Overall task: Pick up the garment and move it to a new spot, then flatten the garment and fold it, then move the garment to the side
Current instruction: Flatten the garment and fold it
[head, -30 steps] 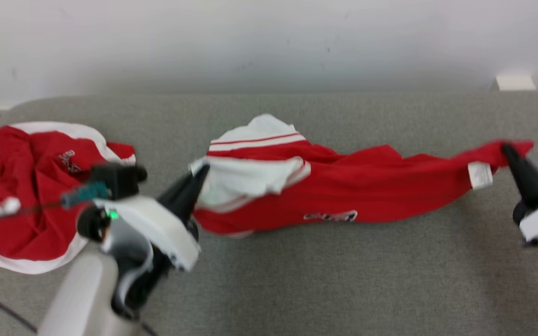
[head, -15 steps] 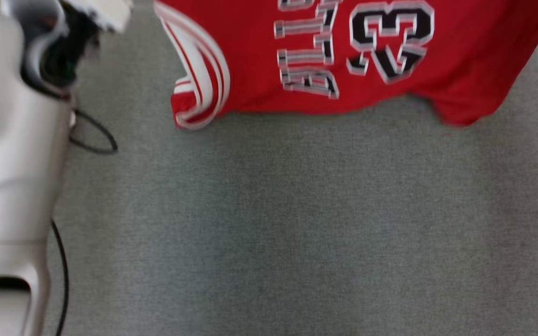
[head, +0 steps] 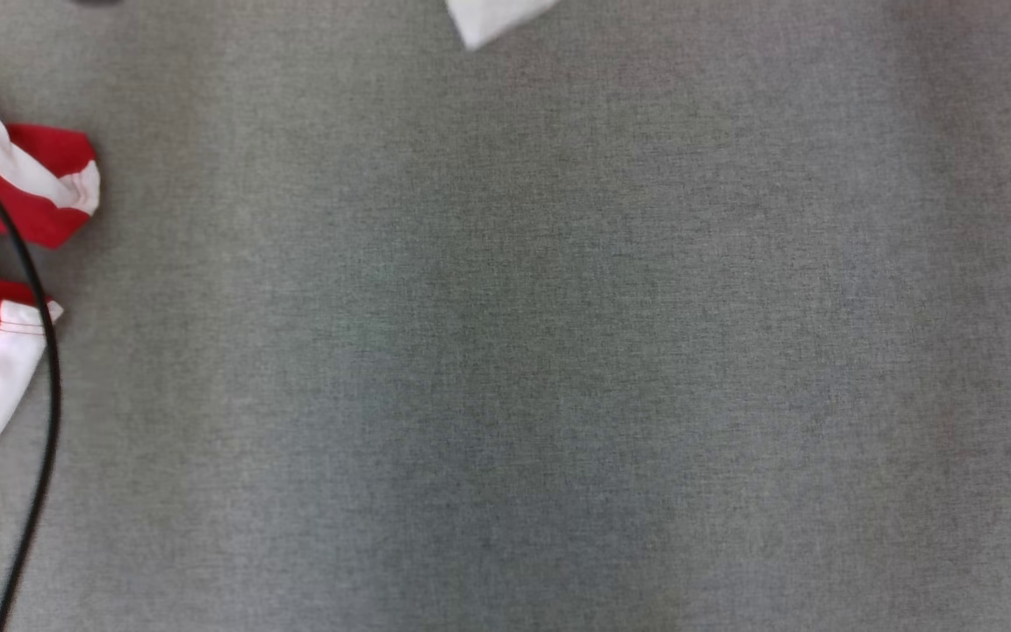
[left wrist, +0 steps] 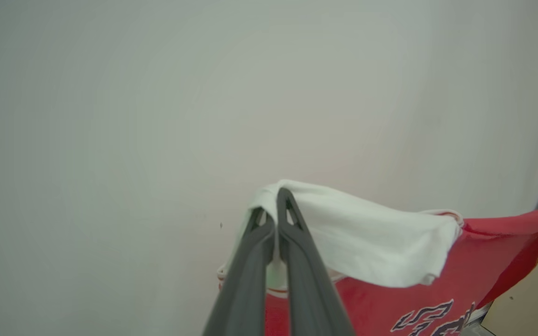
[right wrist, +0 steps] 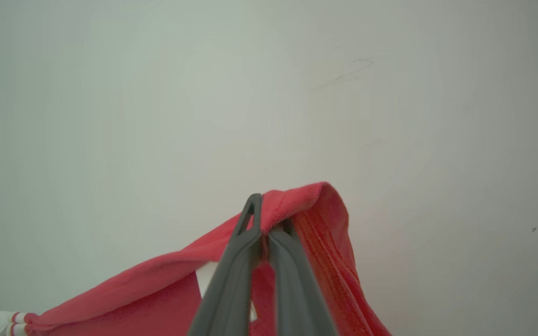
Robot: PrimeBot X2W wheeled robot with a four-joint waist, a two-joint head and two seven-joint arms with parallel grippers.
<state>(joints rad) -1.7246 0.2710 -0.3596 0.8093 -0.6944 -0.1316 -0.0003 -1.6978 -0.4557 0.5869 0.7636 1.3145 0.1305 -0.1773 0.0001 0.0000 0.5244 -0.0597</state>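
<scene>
Lifted clear: the red garment (left wrist: 390,298), a second ago stretched along the grey table (head: 505,351), now hangs before the pale wall (left wrist: 110,93), so the pick-up looks done and the move to a new spot is under way. The left gripper (left wrist: 272,207) is clamped tight on its white fabric and the right gripper (right wrist: 266,219) on a red hem, both arms raised with fingers aimed at the wall.
</scene>
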